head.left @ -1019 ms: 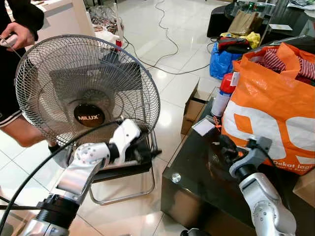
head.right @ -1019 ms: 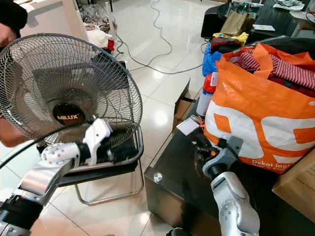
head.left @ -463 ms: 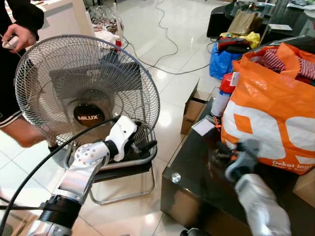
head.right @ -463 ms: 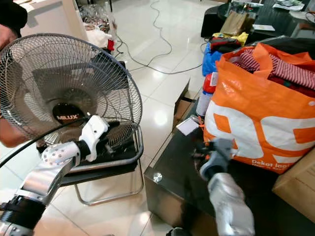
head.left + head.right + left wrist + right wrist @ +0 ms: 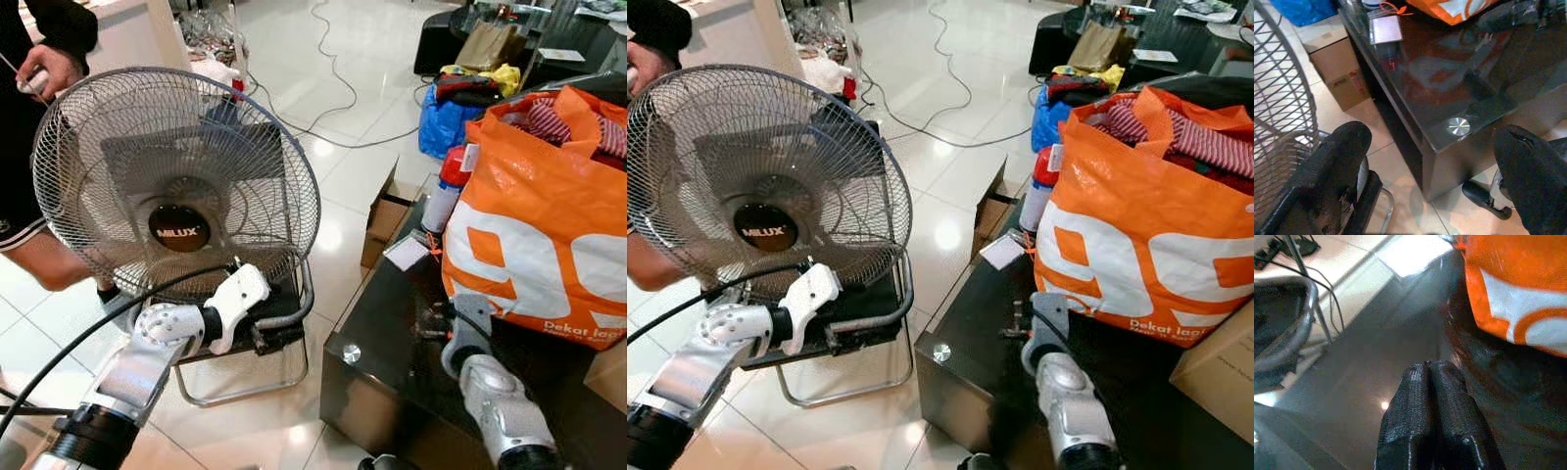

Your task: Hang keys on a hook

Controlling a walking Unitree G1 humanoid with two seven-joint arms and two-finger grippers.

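Note:
A white tag [image 5: 405, 253] on an orange cord [image 5: 429, 241] lies on the dark glass table [image 5: 387, 338], beside the orange bag [image 5: 539, 225]. The glass just ahead of my right arm [image 5: 490, 392] is bare. In the right wrist view my right gripper [image 5: 1427, 364] is shut, pads pressed together with nothing between them, low over the table. My left gripper [image 5: 1432, 139] is open and empty. It hangs off the table's left corner, by the chair [image 5: 284, 323] under the fan.
A large standing fan [image 5: 176, 186] fills the left. A person [image 5: 39, 69] stands behind it. A red and white can [image 5: 446, 191] stands against the orange bag. A cardboard box [image 5: 387, 220] and a blue bag [image 5: 446, 122] sit on the tiled floor, crossed by cables [image 5: 333, 88].
My right arm has dropped lower over the table. My left gripper has come down from the fan's lower rim to the chair seat.

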